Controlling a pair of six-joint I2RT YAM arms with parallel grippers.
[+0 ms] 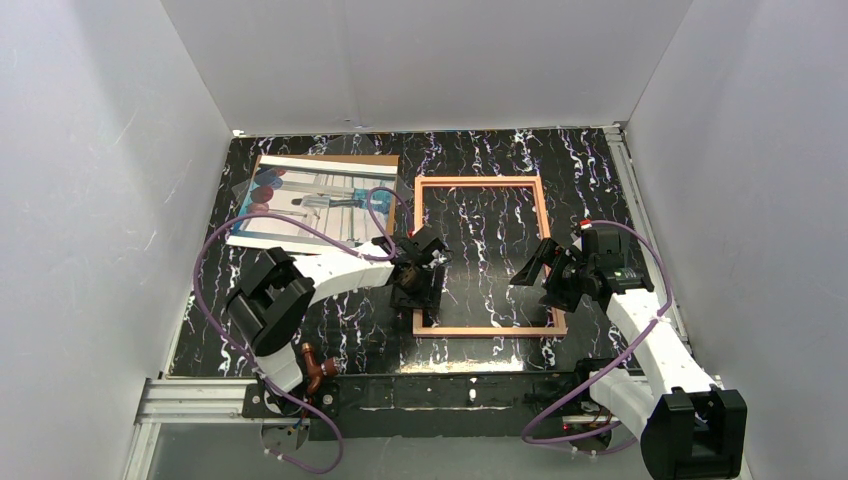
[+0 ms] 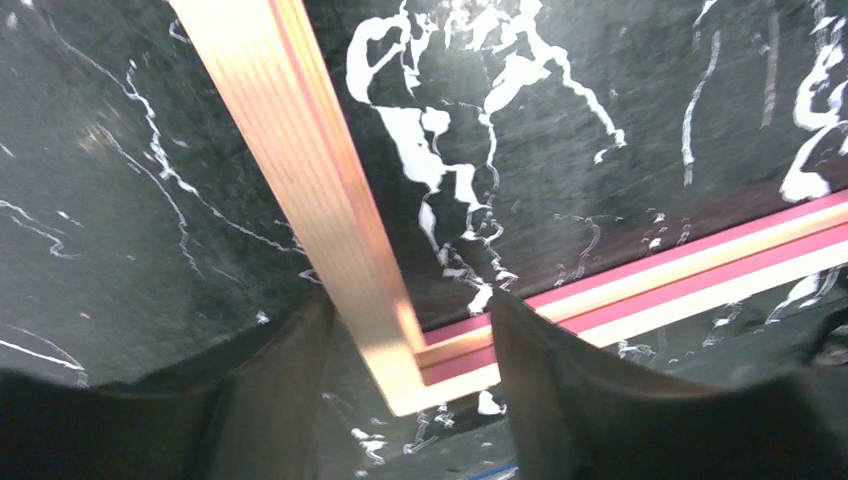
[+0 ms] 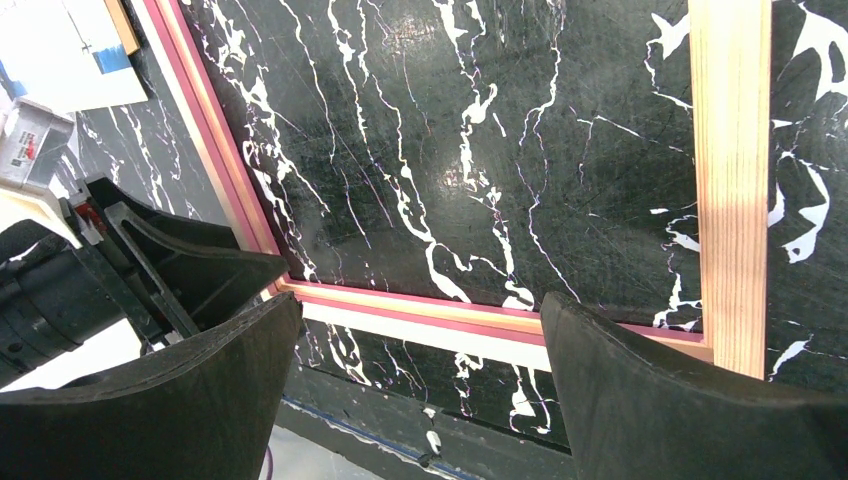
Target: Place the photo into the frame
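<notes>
The frame [image 1: 480, 181] is laid flat near the middle of the black marbled table [image 1: 350, 335], a little toward the right edge, with its copper-orange side turned up. A pink-red band is seen along its inner edge in both wrist views, and the white veins of the table are seen inside its opening.

The photo [image 1: 315, 200] is placed picture side up near the far left corner of the table. It is close to the left end effector, well apart from the right one, and just beside the frame's far left corner. A brown backing board [image 1: 385, 161] is seen under it, showing along the photo's far edge.

The left end effector [image 1: 418, 275] is held at the frame's near left corner. In the left wrist view that corner is seen between the two dark fingers [image 2: 270, 400], one finger outside the left rail and the other over the near rail. It cannot be told whether the corner is clenched or only straddled.

The right end effector [image 1: 548, 272] is held at the frame's near right corner and is released. Its fingers [image 3: 680, 400] are spread wide, and nothing is grasped. In the right wrist view the frame's near rail is seen running across the gap beyond them, and the left end effector is seen at the left of that view.
</notes>
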